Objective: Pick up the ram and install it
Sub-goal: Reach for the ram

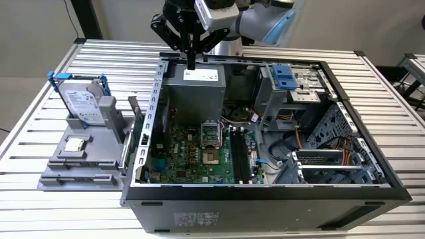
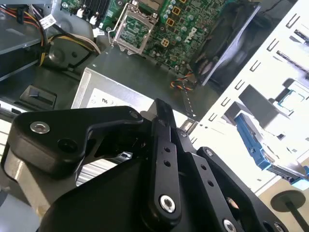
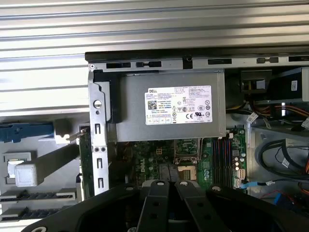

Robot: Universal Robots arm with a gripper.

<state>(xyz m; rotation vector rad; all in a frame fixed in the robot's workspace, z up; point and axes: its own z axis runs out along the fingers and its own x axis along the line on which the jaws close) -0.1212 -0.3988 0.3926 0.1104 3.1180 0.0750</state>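
Black up close: saw gripper (image 3: pixel 172 184) links cut off at frame edge in first wrist view; found fingers pressed together, gripping nothing. Beyond, looked into open computer case (image 1: pixel 143 149): green motherboard (image 1: pixel 192 159), dark slots (image 1: pixel 240 159), grey power supply (image 1: pixel 196 92) under fingertips. Made out ram (image 1: pixel 134 113) only partly, held in grey fixture (image 1: pixel 73 169) just beside case's outer wall. Farther: slatted metal table (image 1: pixel 398 124), pale background (image 1: pixel 27 30).

- White rectangular sticker (image 3: pixel 178 105) on the grey metal power-supply box (image 3: pixel 135 121): I see rows of fine print and small round marks, but none I can make out from here.
- White label (image 1: pixel 81 102) on the upright silver hard drive (image 1: pixel 93 114): print too small for me.
- Pale sticker (image 1: pixel 196 219) on the black computer case wall (image 1: pixel 279 209): unreadable.
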